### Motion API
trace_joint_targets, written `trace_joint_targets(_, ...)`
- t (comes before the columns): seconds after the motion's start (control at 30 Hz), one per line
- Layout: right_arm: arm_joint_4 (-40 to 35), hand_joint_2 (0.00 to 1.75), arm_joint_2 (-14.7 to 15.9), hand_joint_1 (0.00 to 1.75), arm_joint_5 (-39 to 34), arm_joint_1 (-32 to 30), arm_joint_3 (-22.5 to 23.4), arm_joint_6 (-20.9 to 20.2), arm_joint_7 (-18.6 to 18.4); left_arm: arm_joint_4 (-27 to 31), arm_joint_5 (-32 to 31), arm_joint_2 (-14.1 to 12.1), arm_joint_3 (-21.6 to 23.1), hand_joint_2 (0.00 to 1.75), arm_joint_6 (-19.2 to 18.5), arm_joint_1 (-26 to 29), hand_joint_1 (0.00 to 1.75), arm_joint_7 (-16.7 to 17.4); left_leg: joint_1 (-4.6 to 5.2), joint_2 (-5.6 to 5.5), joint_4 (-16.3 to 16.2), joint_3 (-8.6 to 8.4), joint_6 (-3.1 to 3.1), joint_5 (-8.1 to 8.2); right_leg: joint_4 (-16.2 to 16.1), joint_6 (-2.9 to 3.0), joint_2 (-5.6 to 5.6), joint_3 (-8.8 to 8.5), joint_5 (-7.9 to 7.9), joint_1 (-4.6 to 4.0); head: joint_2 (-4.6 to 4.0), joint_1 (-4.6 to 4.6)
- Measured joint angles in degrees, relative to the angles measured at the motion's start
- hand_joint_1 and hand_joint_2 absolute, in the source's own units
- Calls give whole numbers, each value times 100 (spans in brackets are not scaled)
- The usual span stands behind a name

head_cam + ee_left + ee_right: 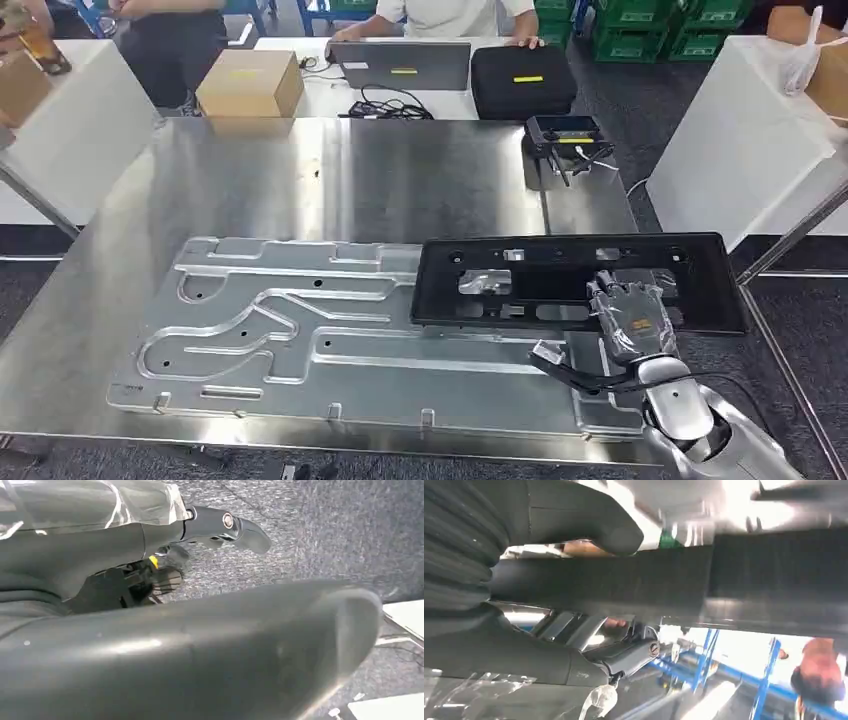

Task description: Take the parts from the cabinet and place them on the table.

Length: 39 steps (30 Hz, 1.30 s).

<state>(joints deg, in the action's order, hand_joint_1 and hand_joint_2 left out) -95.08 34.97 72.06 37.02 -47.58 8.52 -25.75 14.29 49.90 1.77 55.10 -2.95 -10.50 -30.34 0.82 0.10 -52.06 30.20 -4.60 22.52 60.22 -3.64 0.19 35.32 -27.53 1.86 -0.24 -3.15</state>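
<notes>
A long black rectangular frame part [480, 255] is held above the steel table [420, 170]. Its left portion is over a big machined aluminium plate [300, 330], and its right end reaches past the table's right edge. My right hand [628, 320] grips the frame's near rail. In the right wrist view the thumb [589, 525] lies on one side of the black frame [724, 580] and the darker fingers [629, 655] on the other. My left hand [100, 535] hangs over grey carpet with nothing in it, its thumb [245, 530] sticking out.
At the table's far end sit a cardboard box [250, 82], a laptop [400, 65], a black case [522, 80] and a black controller [568, 135] with cables. A person [450, 15] sits behind them. White tables stand to the left [70, 130] and right [740, 140].
</notes>
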Motion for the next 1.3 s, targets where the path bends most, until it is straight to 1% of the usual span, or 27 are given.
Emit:
trace_joint_targets(0.07, 13, 175, 7, 175, 15, -3, 35, 57, -20, 0, -2, 18, 0, 0, -26, 20, 0, 18, 11, -1, -2, 5, -3, 2, 954, -17, 2, 417, -463, -16, 0, 0)
trace_joint_targets(0.1, 20, 175, 7, 175, 26, -18, 37, 61, -20, 0, -2, 20, 0, 0, -33, 27, 0, 20, 13, -2, -7, 11, -2, 2, 1291, -28, 1, 569, -563, -14, 0, 2)
trace_joint_targets(0.13, 24, 175, 7, 175, 35, -35, 42, 61, -20, 0, -2, 20, 0, 0, -33, 35, 0, 20, 13, -3, -10, 10, -2, 2, 1345, -39, 0, 591, -518, -13, 0, 0)
trace_joint_targets(0.17, 31, 175, 7, 175, 37, -38, 48, 64, -20, 0, 0, 20, 0, 0, -35, 41, 0, 22, 9, -3, -19, 10, 2, 5, 1126, -50, -3, 480, -362, -5, 0, 2)
trace_joint_targets(0.23, 28, 175, 7, 175, 37, -26, 99, 66, -35, 0, 20, 24, 0, 0, -37, 46, 0, 24, -16, -8, -78, 10, 46, 39, 94, -86, -12, -64, 136, 23, 0, 2)
trace_joint_targets(0.27, 28, 175, 7, 175, 37, -22, 129, 66, -46, 0, 26, 26, 0, 0, -33, 45, 0, 24, -20, -8, -146, 20, 91, 85, -416, -117, -19, -318, 253, 46, 0, 2)
trace_joint_targets(0.3, 28, 175, 7, 175, 33, 4, 144, 66, -57, 0, 28, 17, -2, 0, -22, 30, 0, 24, 39, -14, -215, 74, 142, 137, -426, -76, 16, -336, 176, 16, 0, 7)
trace_joint_targets(0.33, 4, 175, 9, 175, 29, 19, 175, 68, -65, 0, 9, 22, -2, 0, -13, 26, 0, 20, 28, -13, -256, 102, 146, 144, -396, 17, 23, -291, 183, 19, 0, -4)
trace_joint_targets(0.4, 4, 175, 15, 175, 28, 17, 197, 68, -70, 0, -2, 22, -2, 0, 4, 34, 0, 24, 29, -21, -251, 106, 154, 135, -373, 65, 22, -268, 181, -1, 0, -7)
trace_joint_targets(0.47, -15, 175, 22, 175, 28, 48, 203, 66, -70, 0, -15, 15, -4, 0, 11, 37, 0, 31, 1, -20, -405, 178, 217, 265, -379, 118, 21, -266, 193, 24, 0, -4)
trace_joint_targets(0.57, -127, 175, 37, 175, 63, 120, 284, 64, -94, 0, -70, 24, -2, 0, -26, 20, 0, 101, -66, -17, -1707, 756, 327, 890, -377, 164, 17, -241, 204, 27, 0, -6)
trace_joint_targets(0.6, -149, 175, 39, 175, 74, 151, 293, 61, -116, 0, -72, 26, -2, 0, -37, 22, 0, 123, -78, -18, -2091, 944, 333, 998, -377, 164, 18, -243, 202, 21, 0, -9)
trace_joint_targets(0.63, -155, 175, 46, 175, 92, 165, 308, 59, -133, 0, -79, 35, -2, 0, -46, 25, 0, 136, -75, -19, -2254, 1037, 328, 1002, -377, 165, 19, -246, 199, 6, 0, -7)
trace_joint_targets(0.67, -168, 175, 52, 175, 98, 167, 330, 64, -160, 0, -92, 35, -2, 0, -50, 25, 0, 142, -71, -20, -2129, 1009, 297, 882, -377, 168, 24, -256, 196, -9, 0, -7)
trace_joint_targets(0.7, -195, 175, 57, 175, 96, 167, 352, 68, -204, 0, -107, 37, -2, 0, -50, 22, 0, 155, -47, -21, -1787, 868, 246, 674, -378, 171, 32, -268, 192, -34, 0, -7)
trace_joint_targets(0.73, -236, 175, 70, 175, 96, 173, 378, 77, -256, 0, -118, 37, -2, 0, -50, 17, 0, 184, -16, -24, -1278, 644, 160, 406, -380, 172, 38, -284, 189, -70, 0, -7)
trace_joint_targets(0.77, -284, 175, 83, 175, 94, 172, 431, 83, -309, 0, -133, 35, -2, 0, -50, 10, 0, 195, 52, -33, -674, 376, 5, 116, -391, 181, 40, -298, 184, -68, 0, -7)
trace_joint_targets(0.8, -299, 175, 85, 175, 83, 182, 472, 94, -354, 0, -136, 5, -2, 0, -50, 3, 0, 197, 118, -32, -391, 268, -108, 61, -397, 179, 32, -297, 181, -45, 0, 0)
trace_joint_targets(0.83, -319, 175, 101, 175, 37, 189, 529, 136, -422, 0, -144, 17, -2, 0, -50, -9, 0, 199, 128, 8, -307, 188, -121, 82, -401, 167, 41, -276, 175, -72, 0, -2)
trace_joint_targets(0.93, -383, 175, 142, 175, -105, 148, 700, 355, -669, 0, -157, 24, -2, 0, -59, -13, 0, 258, 151, 0, -228, 178, -112, 64, -426, 125, 44, -284, 194, -36, 0, -2)
trace_joint_targets(0.97, -413, 175, 184, 175, -162, 126, 778, 463, -721, 0, -166, 24, -2, 0, -59, -17, 0, 284, 73, 25, -92, 104, -38, -1, -376, 100, 39, -278, 134, -53, 0, 0)
trace_joint_targets(1.03, -431, 175, 184, 175, -214, 110, 894, 626, -796, 0, -190, 24, -2, 0, -66, -34, 0, 304, 83, 30, -56, 76, -24, -10, -48, 75, 24, -154, -89, -55, 0, -2)
trace_joint_targets(1.07, -442, 175, 186, 175, -267, 104, 1023, 779, -861, 0, -214, 42, -2, 0, -72, -32, 0, 326, 76, 27, -63, 73, -30, -13, 596, 55, 26, 147, -421, -58, 0, 0)
trace_joint_targets(1.13, -455, 175, 186, 175, -363, 36, 1139, 973, -951, 0, -256, 72, -2, 0, -96, -28, 0, 345, 62, 27, -64, 78, -32, -9, 1381, 11, 22, 545, -671, -43, 0, 0)
trace_joint_targets(1.2, -457, 175, 186, 175, -498, -42, 1239, 1161, -997, 0, -280, 83, -2, 0, -118, -29, 0, 387, 22, 23, -77, 70, -17, 1, 1223, -47, 16, 500, -441, -8, 0, 0)
trace_joint_targets(1.27, -461, 175, 184, 175, -586, -82, 1329, 1322, -1023, 0, -306, 92, 0, 0, -122, -31, 0, 404, -41, 17, -153, 79, 53, 45, 458, -142, -3, 124, -19, 61, 0, 0)
trace_joint_targets(1.3, -464, 175, 184, 175, -627, -99, 1392, 1445, -1034, 0, -310, 105, 0, 0, -125, -17, 0, 407, -77, 9, -265, 103, 140, 113, -194, -213, -25, -208, 222, 126, 0, 2)
